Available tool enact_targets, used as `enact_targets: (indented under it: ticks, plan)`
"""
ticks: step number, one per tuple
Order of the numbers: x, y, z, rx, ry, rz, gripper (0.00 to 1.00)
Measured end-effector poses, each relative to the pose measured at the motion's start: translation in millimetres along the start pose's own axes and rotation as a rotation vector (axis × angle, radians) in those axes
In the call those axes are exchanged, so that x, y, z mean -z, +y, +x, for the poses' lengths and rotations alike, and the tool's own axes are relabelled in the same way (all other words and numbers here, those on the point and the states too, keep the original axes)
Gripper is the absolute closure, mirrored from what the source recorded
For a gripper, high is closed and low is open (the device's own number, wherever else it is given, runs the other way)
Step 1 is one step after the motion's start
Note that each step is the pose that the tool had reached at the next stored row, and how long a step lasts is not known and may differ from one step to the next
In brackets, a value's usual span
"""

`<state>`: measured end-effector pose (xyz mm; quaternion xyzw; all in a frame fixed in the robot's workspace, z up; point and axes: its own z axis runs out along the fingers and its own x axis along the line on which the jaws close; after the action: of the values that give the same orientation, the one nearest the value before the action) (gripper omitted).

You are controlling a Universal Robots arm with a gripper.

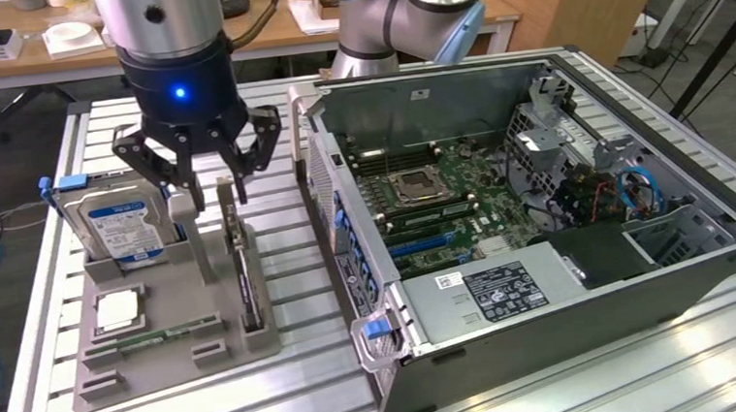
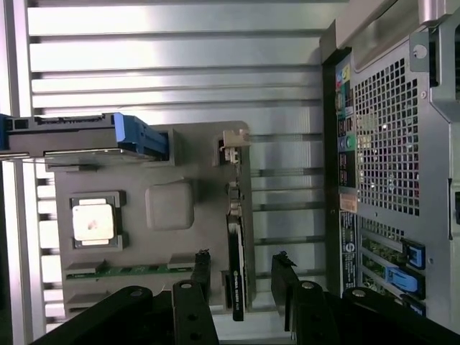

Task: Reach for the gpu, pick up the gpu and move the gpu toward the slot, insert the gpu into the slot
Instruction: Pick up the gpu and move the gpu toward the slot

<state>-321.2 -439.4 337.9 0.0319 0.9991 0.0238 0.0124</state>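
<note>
A robot arm's end effector (image 1: 218, 192) hung above a grey parts holder (image 1: 219, 304) on a slatted metal desk (image 1: 309, 298). A blue light glowed on its dark body. Its fingers were spread wide and gripped nothing.

The gpu (image 1: 246, 283), a thin dark circuit card, stood upright on its long edge in a groove of the holder, on the side nearest the computer case (image 1: 545, 320). The fingers were still above the card's nearer part, one on each side. In the wrist view, the end effector (image 2: 241, 262) showed a black fingertip on either side of the gpu (image 2: 234, 230), with a gap between each fingertip and the card.

At the exterior view's left of the holder, a silver hard drive (image 1: 117, 224) with a blue label stood upright. In front of it, a square processor chip (image 1: 116, 309) lay flat in a recess, and a narrow green memory stick (image 1: 170, 333) lay just beside that.

At the exterior view's right of the holder, just beside it, the computer case lay open, with its green motherboard (image 1: 459, 200) facing up.
</note>
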Motion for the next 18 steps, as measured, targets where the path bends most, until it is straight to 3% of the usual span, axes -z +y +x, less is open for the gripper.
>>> enact_targets:
  ticks: [18]
  plan:
    - [-10.2,-4.0,0.0,0.011,0.0006,-0.0002,0.53]
